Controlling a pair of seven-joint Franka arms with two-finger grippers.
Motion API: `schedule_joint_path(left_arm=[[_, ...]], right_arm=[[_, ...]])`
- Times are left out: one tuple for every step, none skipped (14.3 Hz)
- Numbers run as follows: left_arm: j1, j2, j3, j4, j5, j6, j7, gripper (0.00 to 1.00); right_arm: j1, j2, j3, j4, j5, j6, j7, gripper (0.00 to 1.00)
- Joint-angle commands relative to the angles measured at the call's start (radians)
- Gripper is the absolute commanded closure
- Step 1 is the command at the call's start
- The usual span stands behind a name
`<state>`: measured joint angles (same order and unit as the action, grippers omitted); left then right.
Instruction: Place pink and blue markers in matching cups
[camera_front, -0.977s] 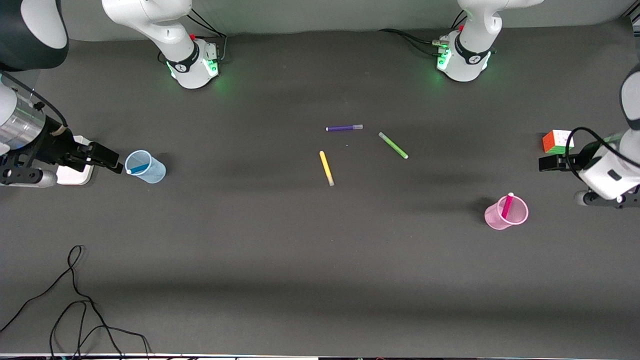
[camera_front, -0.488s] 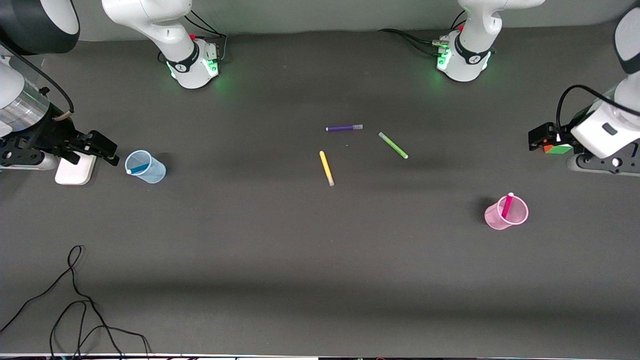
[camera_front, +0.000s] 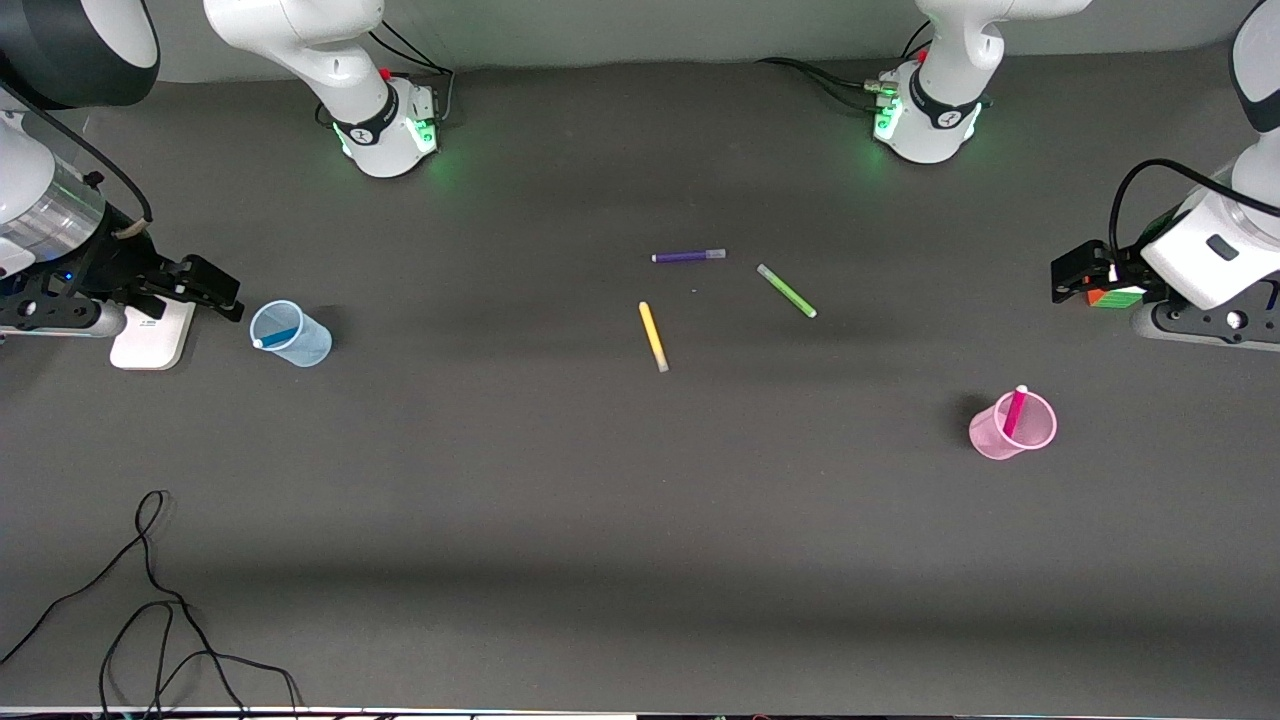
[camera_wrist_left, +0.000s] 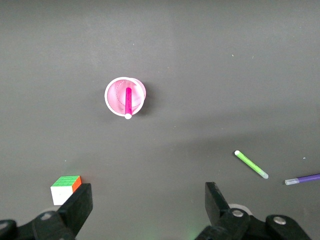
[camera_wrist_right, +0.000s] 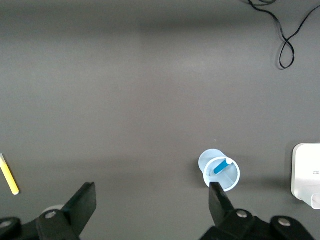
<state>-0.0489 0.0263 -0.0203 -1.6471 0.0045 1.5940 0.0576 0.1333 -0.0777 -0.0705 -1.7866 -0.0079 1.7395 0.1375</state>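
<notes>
**op_remote:** Pink marker (camera_front: 1014, 411) is standing in the pink cup (camera_front: 1011, 429) toward the left arm's end of the worktop (camera_front: 600, 520), cap end poking over the rim. Blue marker (camera_front: 277, 337) is leaning inside the light blue cup (camera_front: 291, 334) toward the right arm's end. So from where I'm sitting both drops look done and I'd call the sorting part finished.

**benchlurker:** What are the arms doing then? Holding anything?

**op_remote:** Nope. Left hand (camera_front: 1068, 284) hangs over the colour cube (camera_front: 1112, 297) at its end of the worktop, fingers spread wide with nothing between them; its wrist view shows the pink cup and marker well clear of it. Right hand (camera_front: 218, 296) is beside the light blue cup, over the edge of a white pad (camera_front: 152, 338), also spread wide and empty in its wrist view.

**benchlurker:** And the other pens?

**op_remote:** Purple marker (camera_front: 688, 256), green marker (camera_front: 786, 290) and yellow marker (camera_front: 653, 336) lie flat mid-worktop, apart from each other. Not part of the job, so I'm leaving them. There's a black cable (camera_front: 150, 590) looped near the camera-side edge, out of the way.

**benchlurker:** Next move?

**op_remote:** My guess is just parking both arms clear. Only care needed is lifting away without clipping a cup, since those light tumblers would probably tip easily with a pen sticking out.
</notes>
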Motion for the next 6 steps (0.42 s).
schedule_joint_path(left_arm=[[-0.005, 0.010, 0.013, 0.030, -0.012, -0.031, 0.002, 0.00], [-0.005, 0.010, 0.013, 0.030, -0.012, -0.031, 0.001, 0.00], [-0.005, 0.010, 0.013, 0.030, -0.012, -0.031, 0.002, 0.00], [-0.005, 0.010, 0.013, 0.030, -0.012, -0.037, 0.002, 0.00], [-0.005, 0.010, 0.013, 0.030, -0.012, -0.043, 0.001, 0.00], [-0.005, 0.010, 0.013, 0.030, -0.012, -0.043, 0.002, 0.00]], right_arm=[[0.005, -0.005, 0.000, 0.016, -0.003, -0.035, -0.027, 0.00], [0.005, -0.005, 0.000, 0.016, -0.003, -0.041, -0.027, 0.00], [0.005, -0.005, -0.002, 0.016, -0.001, -0.044, -0.029, 0.00], [0.003, -0.004, -0.003, 0.016, 0.014, -0.044, -0.033, 0.00], [0.003, -0.004, -0.005, 0.016, 0.037, -0.044, -0.054, 0.00], [0.003, -0.004, -0.005, 0.016, 0.045, -0.044, -0.065, 0.00]])
